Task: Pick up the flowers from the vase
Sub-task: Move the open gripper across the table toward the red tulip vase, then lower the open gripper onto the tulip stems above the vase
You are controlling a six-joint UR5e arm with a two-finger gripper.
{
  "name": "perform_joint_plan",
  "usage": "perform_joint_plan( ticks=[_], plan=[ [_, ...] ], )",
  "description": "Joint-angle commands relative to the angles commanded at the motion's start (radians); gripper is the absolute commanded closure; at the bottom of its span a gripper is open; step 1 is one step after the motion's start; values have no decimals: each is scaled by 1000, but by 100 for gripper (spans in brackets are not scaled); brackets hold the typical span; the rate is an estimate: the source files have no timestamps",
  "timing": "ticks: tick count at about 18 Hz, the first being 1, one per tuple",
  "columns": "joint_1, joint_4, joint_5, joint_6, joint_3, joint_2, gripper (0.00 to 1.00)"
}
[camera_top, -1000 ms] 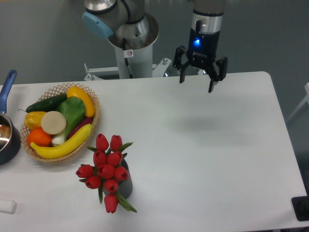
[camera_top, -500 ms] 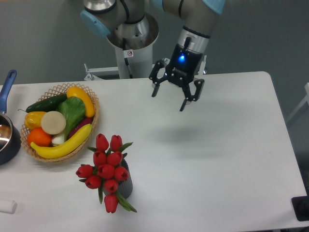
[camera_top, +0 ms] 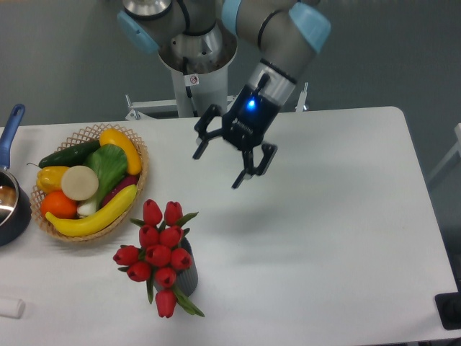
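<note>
Above the table (camera_top: 338, 216), one gripper (camera_top: 217, 164) — jaws spread wide, empty; ten-odd flowers (camera_top: 158, 256) in one vase (camera_top: 186, 277).

the vase (camera_top: 184, 274) stands on the tabletop (camera_top: 338, 231) near its front edge, left of the middle, with the flowers (camera_top: 158, 254) in its mouth and spilling toward the front edge. behind and to the left of them, near the left edge, sits a basket (camera_top: 137, 184) holding fruit and vegetables (camera_top: 90, 186). a pot (camera_top: 9, 205) lies at the left edge, partly cut off, its handle pointing toward the back. the gripper (camera_top: 216, 164) hangs above the tabletop toward the back edge, behind and to the right of the flowers, apart from them, fingers spread. the arm's base (camera_top: 194, 68) stands behind the back edge.
</note>
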Motion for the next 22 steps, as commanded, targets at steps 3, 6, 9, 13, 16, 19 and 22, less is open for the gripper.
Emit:
perform_joint_plan(
  ticks=[3, 6, 9, 13, 16, 19, 22],
  plan=[
    [-32, 61, -2, -6, 19, -28, 0],
    [-37, 69, -37, -8, 26, -43, 0],
    [-57, 69, -40, -8, 46, -64, 0],
    [-81, 75, -40, -8, 78, -117, 0],
    [-88, 75, -40, -9, 114, -149, 0],
    [-95, 77, -41, -8, 123, -167, 0],
    [-109, 89, -40, -8, 149, -210, 0]
  ],
)
